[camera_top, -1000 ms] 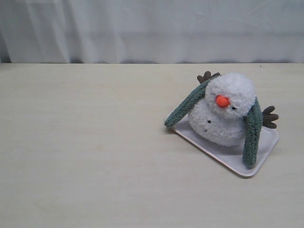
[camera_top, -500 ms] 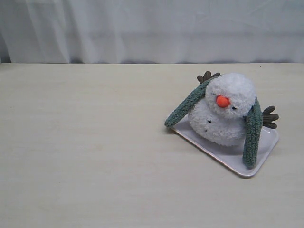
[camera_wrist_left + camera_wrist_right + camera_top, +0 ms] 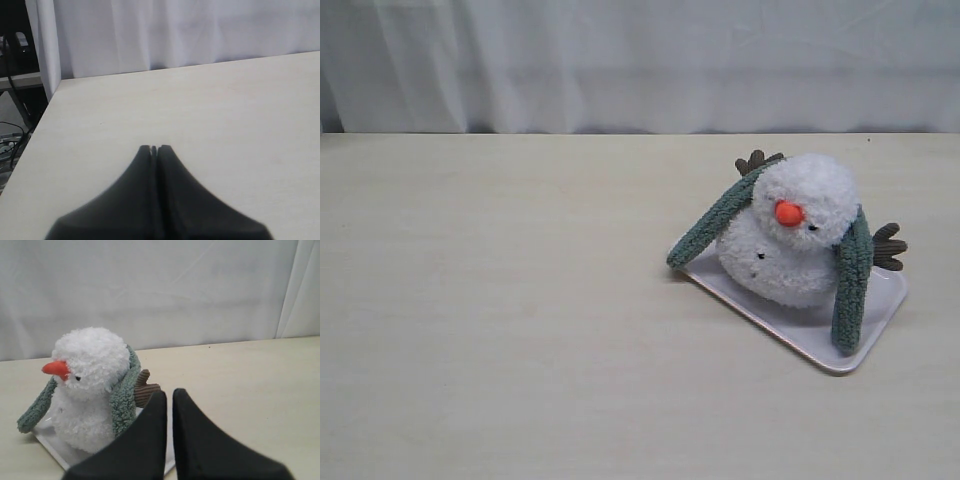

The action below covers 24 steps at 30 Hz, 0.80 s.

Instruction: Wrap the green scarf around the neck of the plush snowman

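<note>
Green scarf (image 3: 852,285): do our fingers have hold of it?

No. Our left gripper (image 3: 154,148) has its fingers pressed together on nothing, above bare table (image 3: 225,110), with neither toy nor scarf in its view. Our right gripper (image 3: 169,392) is closed to a thin slit and also empty. It points toward the plush snowman (image 3: 790,250) from nearby, without touching it.

So where does the green scarf lie?

It is draped behind the snowman's neck. The snowman sits leaning on a pale tray (image 3: 800,335), right of the table's middle. One end slants down on our left, past the tray's edge to the tabletop. The other hangs on our right, with its tip on the tray. The ends are well apart and do not cross under the orange nose.

Which step are we on, then?

We judge the draping done and the wrap not yet closed.

What does the next move call for?

Probably we spread one gripper's fingers, pinch a hanging end near its tip, and carry it across the front of the neck. The plush is light and already tilted, so we should pull gently or it may tip off the tray.
</note>
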Tool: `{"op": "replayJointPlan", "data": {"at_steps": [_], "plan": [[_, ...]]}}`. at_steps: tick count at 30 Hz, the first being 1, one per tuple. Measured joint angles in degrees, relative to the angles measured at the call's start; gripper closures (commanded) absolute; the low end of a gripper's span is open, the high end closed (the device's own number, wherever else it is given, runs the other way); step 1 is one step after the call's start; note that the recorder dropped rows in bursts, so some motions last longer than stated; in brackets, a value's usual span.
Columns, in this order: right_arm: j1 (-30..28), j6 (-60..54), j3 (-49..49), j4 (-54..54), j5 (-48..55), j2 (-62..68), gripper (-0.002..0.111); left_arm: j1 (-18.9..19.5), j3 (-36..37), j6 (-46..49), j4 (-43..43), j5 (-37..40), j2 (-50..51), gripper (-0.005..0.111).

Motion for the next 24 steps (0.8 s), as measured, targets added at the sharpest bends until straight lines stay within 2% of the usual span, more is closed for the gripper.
{"op": "replayJointPlan", "data": {"at_steps": [11,16,24], "plan": [[0.0,-4.0,0.0,0.0,0.9,0.0,0.104,0.0,0.0,0.0,0.0,0.0,0.0,0.107],[0.0,-8.1,0.0,0.0,4.5,0.0,0.104,0.0,0.0,0.0,0.0,0.0,0.0,0.107],[0.0,-7.7,0.1,0.4,7.7,0.0,0.104,0.0,0.0,0.0,0.0,0.0,0.0,0.107]]}}
